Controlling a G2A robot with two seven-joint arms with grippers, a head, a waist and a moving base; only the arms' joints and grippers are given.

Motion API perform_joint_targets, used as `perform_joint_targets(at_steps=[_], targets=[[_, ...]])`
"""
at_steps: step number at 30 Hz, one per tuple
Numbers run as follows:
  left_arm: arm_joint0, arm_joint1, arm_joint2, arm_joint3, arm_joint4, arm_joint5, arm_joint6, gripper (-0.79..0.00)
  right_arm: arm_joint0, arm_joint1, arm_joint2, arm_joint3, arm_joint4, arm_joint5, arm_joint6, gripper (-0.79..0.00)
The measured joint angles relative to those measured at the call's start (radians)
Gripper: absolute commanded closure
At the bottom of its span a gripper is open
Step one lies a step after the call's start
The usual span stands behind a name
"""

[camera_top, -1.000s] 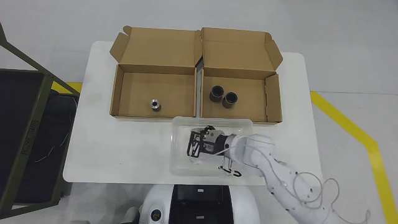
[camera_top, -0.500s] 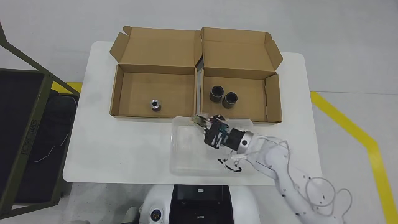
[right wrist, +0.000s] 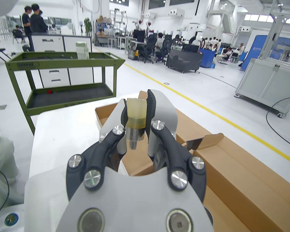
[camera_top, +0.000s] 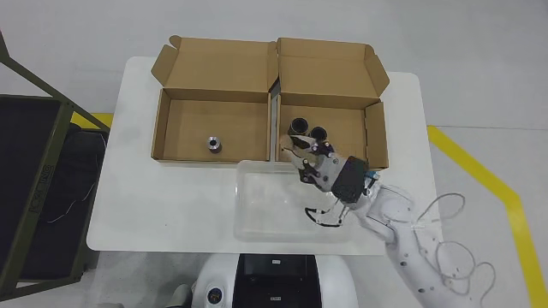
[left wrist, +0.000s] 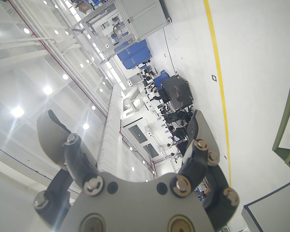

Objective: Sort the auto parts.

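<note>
The right jaws clamp a pale-yellow translucent cylinder (right wrist: 136, 115) with a steel threaded stud; the left jaws stand apart.

A white table (camera_top: 137, 188) with rounded corners carries three containers. Two open cardboard boxes sit side by side and touching along its far half, flaps raised at the back: the left-hand box (camera_top: 184, 133) and the right-hand box (camera_top: 347, 133). A clear plastic bin (camera_top: 257, 201) rests just in front of them, near the table's front edge.
</note>
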Motion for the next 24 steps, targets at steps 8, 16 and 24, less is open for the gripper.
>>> perform_joint_targets(at_steps=[8, 16, 24], targets=[[0.0, 0.0, 0.0, 0.0, 0.0, 0.0, 0.0, -0.785, 0.035, -0.011, -0.013, 0.027, 0.062, -0.006, -0.198, 0.0], [0.0, 0.0, 0.0, 0.0, 0.0, 0.0, 0.0, -0.785, 0.073, -0.024, -0.045, 0.076, 0.089, -0.039, -0.36, 0.0], [0.0, 0.0, 0.0, 0.0, 0.0, 0.0, 0.0, -0.785, 0.094, -0.03, -0.044, 0.119, 0.102, -0.055, -0.425, 0.0]])
